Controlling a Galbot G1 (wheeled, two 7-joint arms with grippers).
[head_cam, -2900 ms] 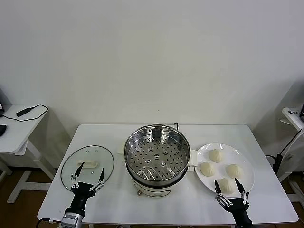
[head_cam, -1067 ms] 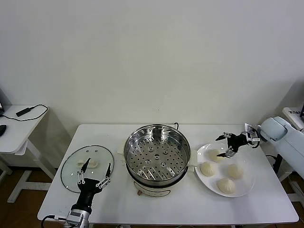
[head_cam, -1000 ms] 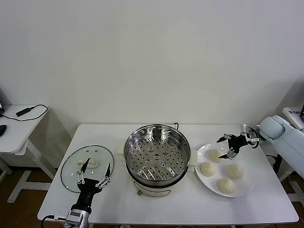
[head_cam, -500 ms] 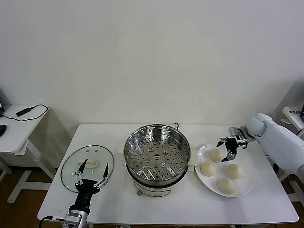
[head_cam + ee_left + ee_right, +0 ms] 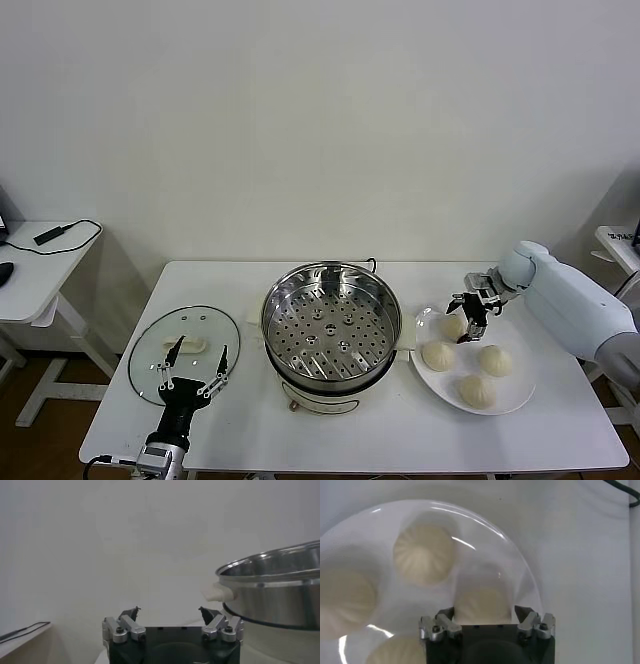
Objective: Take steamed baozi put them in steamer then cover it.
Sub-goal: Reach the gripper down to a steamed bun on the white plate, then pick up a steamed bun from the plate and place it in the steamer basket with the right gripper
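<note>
Baozi: four smooth, domed, cream-white buns on my right-hand plate (image 5: 520,392); pleats radiate from each top in my right wrist view.
Far baozi (image 5: 452,325): farthest back on the plate, sitting between my right fingers; it fills the gap between them in my wrist view (image 5: 483,605).
Other baozi: one (image 5: 437,355) on the plate's steamer side, one (image 5: 493,360) toward the table's right edge, one (image 5: 477,390) nearest me; all apart from each other.
Right gripper (image 5: 465,312): down over the far baozi, jaws either side of it and partly closed in; whether they press the dough yet, I cannot tell.
Steamer (image 5: 330,330): shiny steel pot on a white base, mid-table, uncovered; perforated tray inside with nothing on it.
Plate: flat, white, round, just right of the steamer.
Lid (image 5: 184,352): clear glass with a white handle, lying flat to the steamer's left.
Left gripper (image 5: 191,368): raised at the table's near edge, over the lid's near rim, jaws spread wide, holding nothing.
Table (image 5: 350,445): white.
</note>
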